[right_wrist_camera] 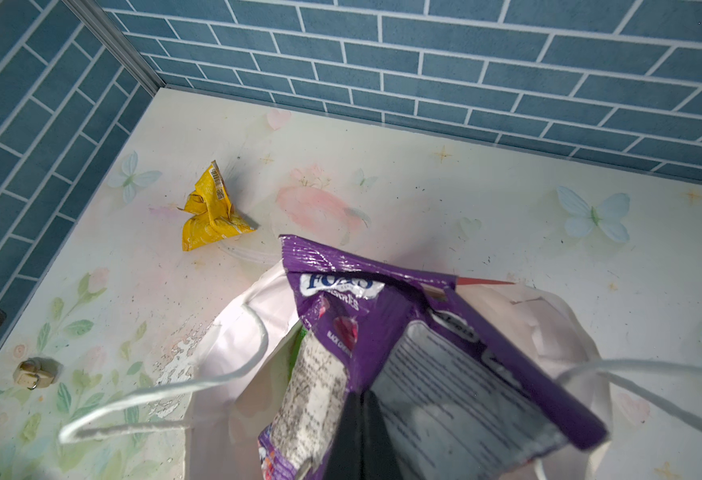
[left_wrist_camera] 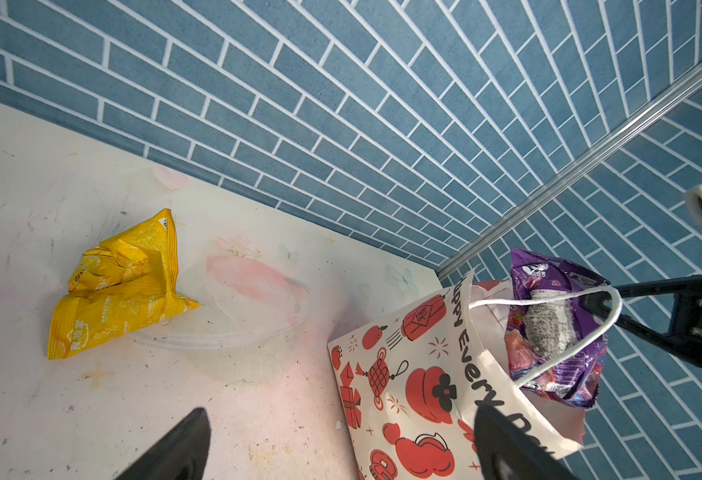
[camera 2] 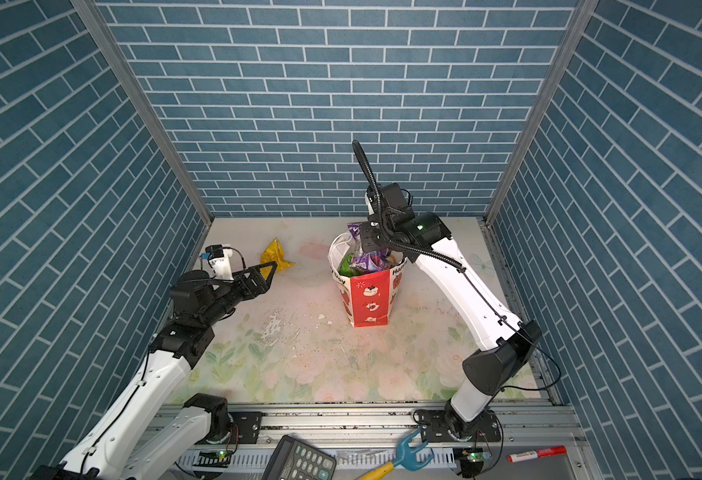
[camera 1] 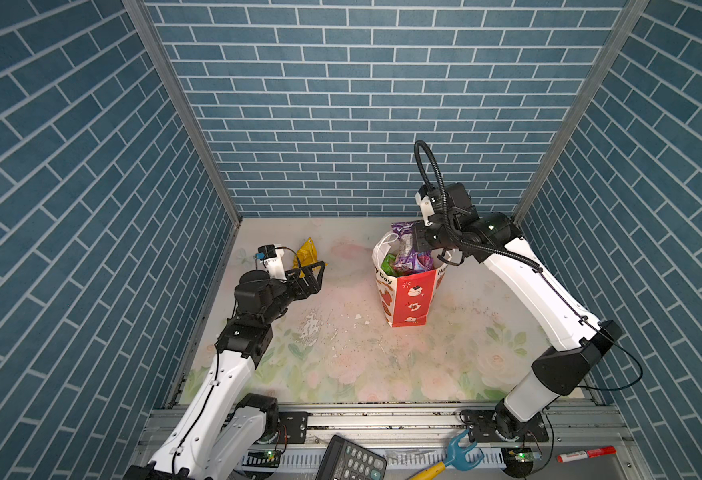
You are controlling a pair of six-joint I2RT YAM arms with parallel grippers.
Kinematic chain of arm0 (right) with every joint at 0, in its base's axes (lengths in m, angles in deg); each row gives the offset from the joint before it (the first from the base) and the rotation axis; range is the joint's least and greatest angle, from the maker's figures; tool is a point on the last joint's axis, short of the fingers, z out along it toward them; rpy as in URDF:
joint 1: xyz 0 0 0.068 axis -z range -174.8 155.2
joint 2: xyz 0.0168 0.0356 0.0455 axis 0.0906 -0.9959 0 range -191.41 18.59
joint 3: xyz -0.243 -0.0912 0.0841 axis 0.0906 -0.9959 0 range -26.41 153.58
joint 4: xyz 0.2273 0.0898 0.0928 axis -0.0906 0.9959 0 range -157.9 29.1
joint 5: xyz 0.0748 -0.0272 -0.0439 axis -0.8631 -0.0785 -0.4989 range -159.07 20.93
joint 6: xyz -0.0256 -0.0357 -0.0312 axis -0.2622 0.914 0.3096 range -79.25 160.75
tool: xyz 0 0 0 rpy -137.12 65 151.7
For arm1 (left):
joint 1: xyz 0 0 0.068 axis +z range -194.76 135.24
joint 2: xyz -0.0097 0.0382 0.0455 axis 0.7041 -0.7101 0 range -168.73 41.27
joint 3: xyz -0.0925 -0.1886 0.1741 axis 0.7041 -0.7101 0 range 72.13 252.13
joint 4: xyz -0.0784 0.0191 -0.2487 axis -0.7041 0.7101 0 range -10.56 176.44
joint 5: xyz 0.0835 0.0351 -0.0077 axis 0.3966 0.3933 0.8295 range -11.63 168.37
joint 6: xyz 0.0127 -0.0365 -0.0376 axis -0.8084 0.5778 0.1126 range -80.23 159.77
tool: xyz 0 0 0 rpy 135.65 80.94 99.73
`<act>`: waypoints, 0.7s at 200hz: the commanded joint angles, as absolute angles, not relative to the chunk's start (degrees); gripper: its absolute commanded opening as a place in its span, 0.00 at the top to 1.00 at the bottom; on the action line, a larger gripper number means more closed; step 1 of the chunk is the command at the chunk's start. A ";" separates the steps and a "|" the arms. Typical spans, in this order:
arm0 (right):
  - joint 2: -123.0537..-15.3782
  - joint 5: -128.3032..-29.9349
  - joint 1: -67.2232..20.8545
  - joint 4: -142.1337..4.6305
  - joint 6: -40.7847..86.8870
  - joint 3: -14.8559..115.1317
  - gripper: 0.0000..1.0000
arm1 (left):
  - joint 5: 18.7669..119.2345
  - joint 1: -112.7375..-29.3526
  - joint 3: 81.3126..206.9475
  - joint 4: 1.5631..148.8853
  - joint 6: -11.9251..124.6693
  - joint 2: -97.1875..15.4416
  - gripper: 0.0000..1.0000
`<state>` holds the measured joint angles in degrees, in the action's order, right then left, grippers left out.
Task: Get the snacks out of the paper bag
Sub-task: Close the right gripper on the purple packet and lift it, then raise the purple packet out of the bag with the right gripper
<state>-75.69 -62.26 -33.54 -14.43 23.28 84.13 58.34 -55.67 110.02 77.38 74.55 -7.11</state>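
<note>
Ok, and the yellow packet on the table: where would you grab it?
Probably the raised crimped end of the yellow packet, coming down from above. It lies crumpled, that sealed end sticking up as a thin ridge, while its lower part spreads flat on the table.

The left arm [camera 1: 216,386] and right arm [camera 1: 524,286] have white shells and black joints, the right a ribbed hose [camera 1: 422,143].

The left arm stretches low along the table's [camera 1: 353,357] left edge, its left gripper [camera 1: 319,275] level with jaws spread wide. The right arm arches toward the far edge, wrist tipped down, right gripper [right_wrist_camera: 361,401] pinched tight on the purple packet [right_wrist_camera: 382,316].
</note>
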 commanded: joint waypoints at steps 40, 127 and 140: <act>-72.63 -60.76 -33.92 -17.31 25.45 86.10 1.00 | 57.46 -55.97 109.40 75.93 74.92 -7.01 0.00; -69.07 -59.62 -33.92 -19.75 26.25 83.81 1.00 | 57.32 -55.99 109.58 76.24 75.05 -7.23 0.00; -68.45 -59.41 -33.83 -19.92 26.46 83.57 1.00 | 57.20 -56.01 109.57 76.19 75.12 -7.25 0.00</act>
